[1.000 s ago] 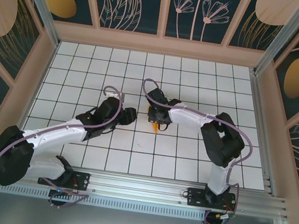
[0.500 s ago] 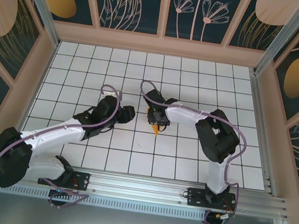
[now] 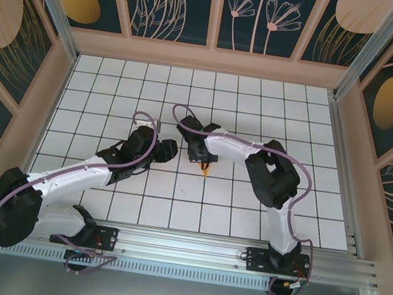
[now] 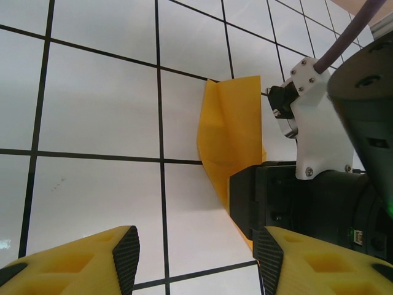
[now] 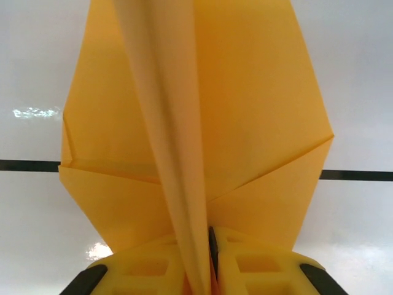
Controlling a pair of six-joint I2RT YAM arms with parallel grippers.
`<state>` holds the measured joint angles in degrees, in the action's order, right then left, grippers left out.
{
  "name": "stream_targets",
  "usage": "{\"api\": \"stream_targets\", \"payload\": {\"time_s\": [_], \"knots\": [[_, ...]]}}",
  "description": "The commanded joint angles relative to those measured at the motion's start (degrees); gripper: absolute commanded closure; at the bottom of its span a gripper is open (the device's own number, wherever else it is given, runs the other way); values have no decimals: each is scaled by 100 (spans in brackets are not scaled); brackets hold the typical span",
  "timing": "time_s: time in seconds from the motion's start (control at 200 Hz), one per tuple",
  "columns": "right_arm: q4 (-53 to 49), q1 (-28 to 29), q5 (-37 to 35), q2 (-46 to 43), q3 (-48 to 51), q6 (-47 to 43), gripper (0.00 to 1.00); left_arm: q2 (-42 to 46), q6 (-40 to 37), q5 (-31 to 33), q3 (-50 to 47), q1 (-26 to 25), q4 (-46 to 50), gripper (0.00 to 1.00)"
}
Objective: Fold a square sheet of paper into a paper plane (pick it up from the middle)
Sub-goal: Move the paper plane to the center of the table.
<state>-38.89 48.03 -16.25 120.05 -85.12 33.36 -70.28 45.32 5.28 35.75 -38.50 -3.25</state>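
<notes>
centrally, the paper plane (image 5: 245, 92) is pinched along its raised centre crease by the right gripper (image 5: 210, 246), whose jaws are closed tight on it. it is found over the middle of the white grid table (image 3: 116, 90), just beside the left gripper (image 4: 196, 258), which is seen half open with nothing held.

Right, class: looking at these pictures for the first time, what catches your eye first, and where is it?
The bright orange folded paper stands out, pinched along its raised middle fold by the right gripper mid-table. Beside it, the left gripper hangs open above the white gridded table, holding nothing.
</notes>
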Motion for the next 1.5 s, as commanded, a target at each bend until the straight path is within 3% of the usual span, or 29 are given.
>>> {"api": "stream_targets", "payload": {"time_s": [0.0, 0.265, 0.585, 0.781, 0.966, 1.146, 1.251, 1.361, 1.496], "knots": [[-325, -28, -333, 244, -43, 79, 82, 41, 3, 172, -15, 52, -62, 44], [593, -233, 667, 165, 619, 409, 84, 122, 38, 234, -68, 47, -46, 44], [-383, 175, -418, 791, -209, 969, 85, 130, 47, 272, -59, 44, -69, 44], [-217, 132, -282, 683, -202, 937, 87, 129, 25, 246, -59, 51, -36, 44], [16, -6, -113, -149, -130, 713, 77, 169, -19, 321, -55, 47, 17, 44], [5, -88, -50, -963, -163, 449, 56, 116, -88, 445, 14, 51, 43, 44], [-14, -101, -110, -1387, -118, 340, 51, 77, -134, 487, 77, 58, 82, 44], [-106, -95, -489, -1849, -76, 246, 48, 50, -177, 574, 147, 53, 140, 44], [73, -105, -1564, -2721, 441, 213, 41, 24, -309, 762, 178, 86, 138, 44]]}}
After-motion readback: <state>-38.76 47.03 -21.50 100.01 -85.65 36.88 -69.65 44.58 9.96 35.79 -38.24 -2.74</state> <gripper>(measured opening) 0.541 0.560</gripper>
